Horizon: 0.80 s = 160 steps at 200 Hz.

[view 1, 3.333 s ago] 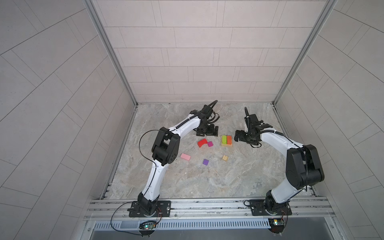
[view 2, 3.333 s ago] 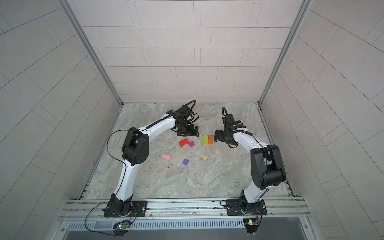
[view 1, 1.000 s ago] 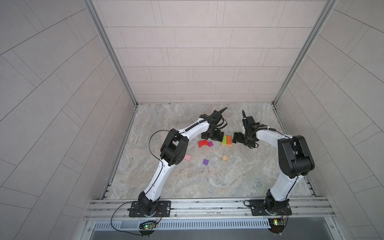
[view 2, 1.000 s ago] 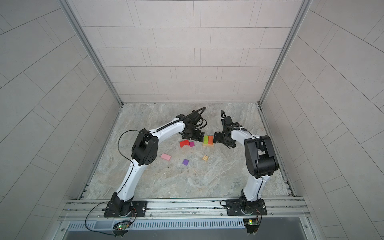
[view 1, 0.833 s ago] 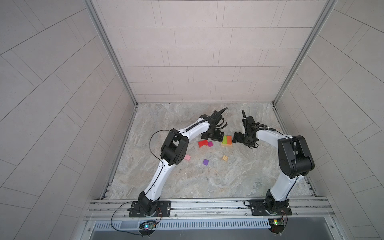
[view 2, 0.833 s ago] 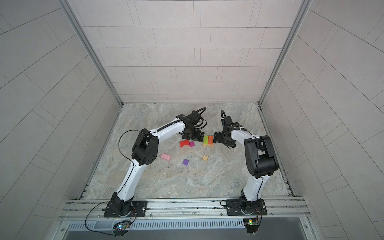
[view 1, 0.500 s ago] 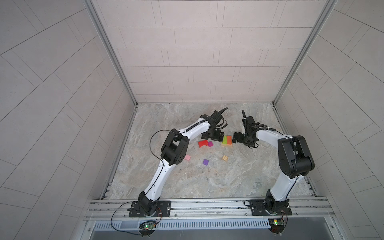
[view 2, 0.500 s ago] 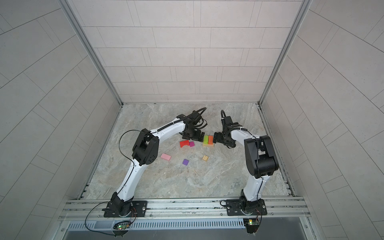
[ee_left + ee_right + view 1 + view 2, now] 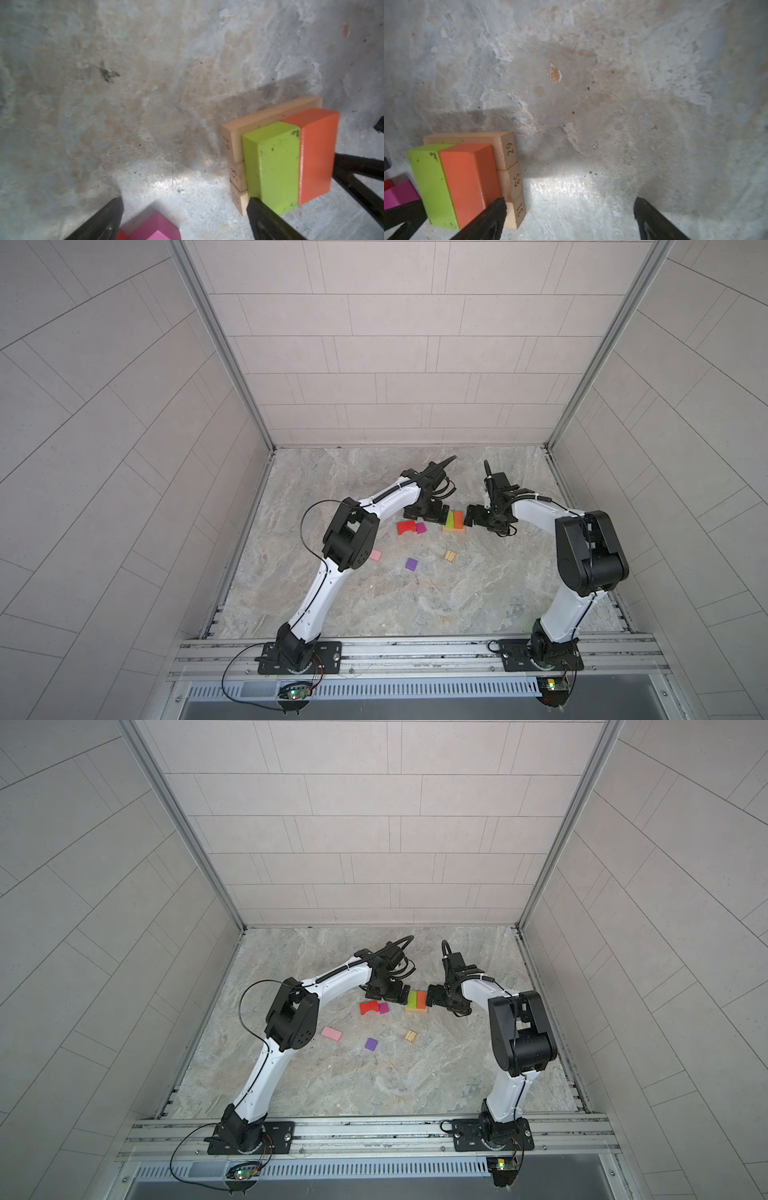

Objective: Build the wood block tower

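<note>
Left gripper (image 9: 438, 514), right gripper (image 9: 470, 516) (both spread, empty) had neared lime-green wooden block (image 9: 451, 519), orange wooden block (image 9: 458, 519) on tan wooden bars (image 9: 453, 531): squaring layer, likely.

**Two layers stacked, five pieces loose**

Three tan bars (image 9: 235, 172) lay flat, side by side, toward the tabletop's (image 9: 357, 485) far edge. They carried a lime green block (image 9: 450, 519) and an orange block (image 9: 458, 519), which were touching. Leftward, a red arch (image 9: 405, 527) touched a magenta cube (image 9: 421, 528). Nearer the front edge, a pink rectangle (image 9: 375, 555), a purple cube (image 9: 411, 563) and a small tan block (image 9: 450, 556) lay apart.
</note>
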Available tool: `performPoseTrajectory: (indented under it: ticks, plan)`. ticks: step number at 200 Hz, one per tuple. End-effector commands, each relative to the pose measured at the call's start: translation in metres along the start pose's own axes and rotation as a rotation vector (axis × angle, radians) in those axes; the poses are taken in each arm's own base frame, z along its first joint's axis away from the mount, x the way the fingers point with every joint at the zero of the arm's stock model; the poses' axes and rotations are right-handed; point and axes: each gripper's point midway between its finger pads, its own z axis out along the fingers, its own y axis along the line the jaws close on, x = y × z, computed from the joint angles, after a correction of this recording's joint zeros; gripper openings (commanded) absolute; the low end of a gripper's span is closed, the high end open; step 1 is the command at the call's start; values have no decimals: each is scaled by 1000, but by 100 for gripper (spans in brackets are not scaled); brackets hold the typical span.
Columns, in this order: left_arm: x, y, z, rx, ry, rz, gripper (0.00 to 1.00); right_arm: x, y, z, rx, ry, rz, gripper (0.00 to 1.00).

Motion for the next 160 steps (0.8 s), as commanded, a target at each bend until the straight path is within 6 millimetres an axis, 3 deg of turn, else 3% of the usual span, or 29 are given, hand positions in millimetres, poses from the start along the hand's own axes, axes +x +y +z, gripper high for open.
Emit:
performPoseTrajectory:
  ticks: [1, 94, 160]
  plan:
    - [3, -1, 3, -16, 18, 3, 100, -1, 1, 1, 7, 8, -3, 97]
    - [-2, 5, -7, -40, 0, 3, 100, -4, -1, -2, 18, -6, 2, 97]
    - [-8, 9, -38, -39, -55, -21, 100, -16, 1, -31, 17, -95, 15, 96]
